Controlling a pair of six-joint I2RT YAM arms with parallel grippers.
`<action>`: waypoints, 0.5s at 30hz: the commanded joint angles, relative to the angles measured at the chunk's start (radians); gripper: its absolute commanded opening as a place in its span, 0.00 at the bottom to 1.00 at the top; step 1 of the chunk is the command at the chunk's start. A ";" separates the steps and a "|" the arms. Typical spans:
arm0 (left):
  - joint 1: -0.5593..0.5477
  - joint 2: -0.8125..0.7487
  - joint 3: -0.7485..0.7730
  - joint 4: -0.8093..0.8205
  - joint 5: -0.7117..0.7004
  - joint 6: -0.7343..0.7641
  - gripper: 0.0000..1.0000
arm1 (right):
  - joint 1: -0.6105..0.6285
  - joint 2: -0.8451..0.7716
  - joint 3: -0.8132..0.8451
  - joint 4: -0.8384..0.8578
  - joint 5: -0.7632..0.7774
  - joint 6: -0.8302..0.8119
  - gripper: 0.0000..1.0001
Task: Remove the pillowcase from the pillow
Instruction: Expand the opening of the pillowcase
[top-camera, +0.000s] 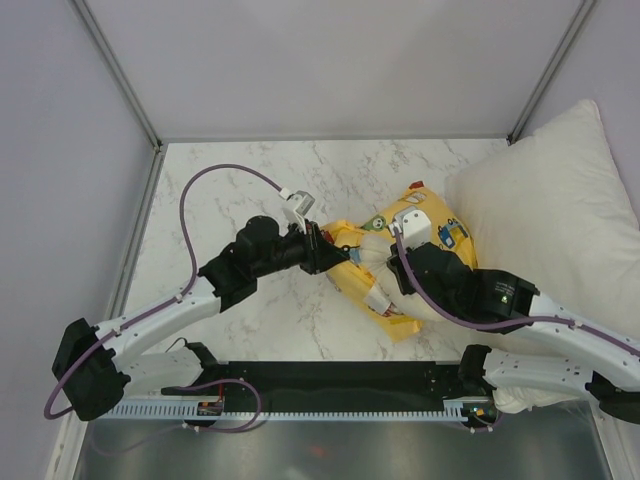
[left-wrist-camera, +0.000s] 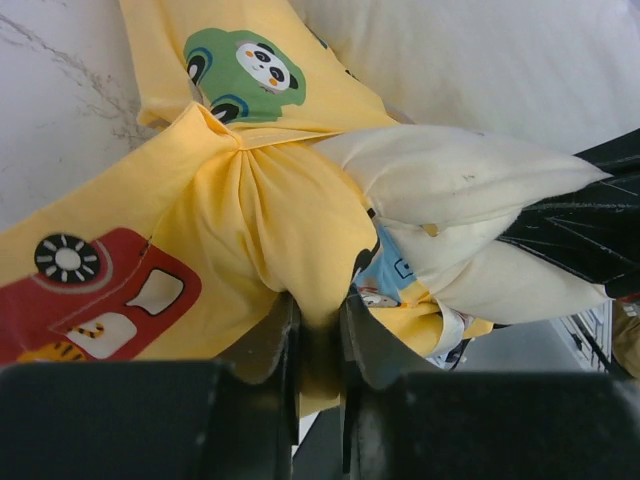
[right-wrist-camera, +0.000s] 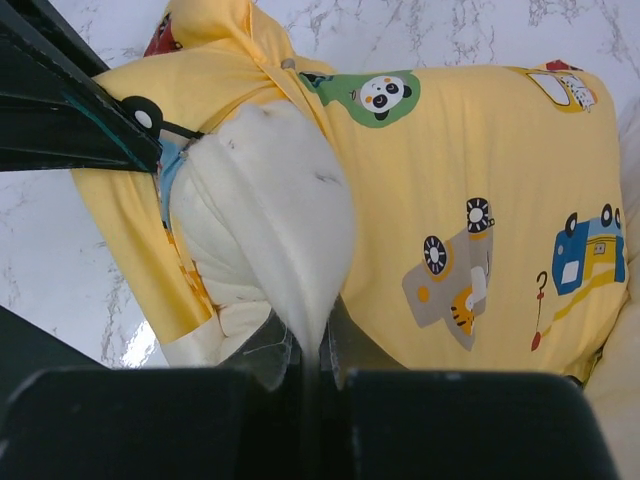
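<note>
- At the middle-right of the white marble-pattern tabletop (top-camera: 250, 330), the bright yellow fabric pillowcase (top-camera: 352, 272) printed with cartoon vehicles is lying bunched and crumpled, between the two arms.
- It is partly wrapping the small cream-beige soft pillow (top-camera: 375, 250). The pillow is bulging out of the case's open end between yellow folds.
- In the left wrist view the pillowcase (left-wrist-camera: 250, 220) is gathering into tight pleats, with a panda-car print above and a red vehicle print at the left. The pillow (left-wrist-camera: 450, 185) is sticking out to the right of the pleats.
- In the right wrist view the pillowcase (right-wrist-camera: 480, 180) is covering most of the frame, smoother there. The pillow (right-wrist-camera: 270, 190) is poking out at its left side.
- The left gripper (top-camera: 322, 250) is reaching in from the left. Its jaws are clamping a fold of the yellow fabric (left-wrist-camera: 318, 320), with cloth squeezed between the fingers.
- The right gripper (top-camera: 392, 288) is coming in from the right, over the case. Its jaws are pressing together on a pinch of the cream pillow material (right-wrist-camera: 310, 345), not the yellow cloth.
- The large bright white pillow (top-camera: 560, 200) is lying at the table's right edge, just beside the pillowcase and apparently touching its right side.
- A purple cable (top-camera: 200, 190) is looping above the left arm.
</note>
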 joint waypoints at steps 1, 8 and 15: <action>-0.020 0.013 -0.026 0.021 0.054 -0.023 0.13 | -0.006 -0.001 0.015 0.074 0.105 -0.002 0.00; -0.020 -0.045 -0.050 -0.055 0.019 0.001 0.02 | -0.032 0.010 0.018 0.033 0.210 0.008 0.00; 0.018 -0.143 -0.127 -0.200 -0.089 0.040 0.02 | -0.124 -0.052 0.025 0.034 0.195 -0.008 0.00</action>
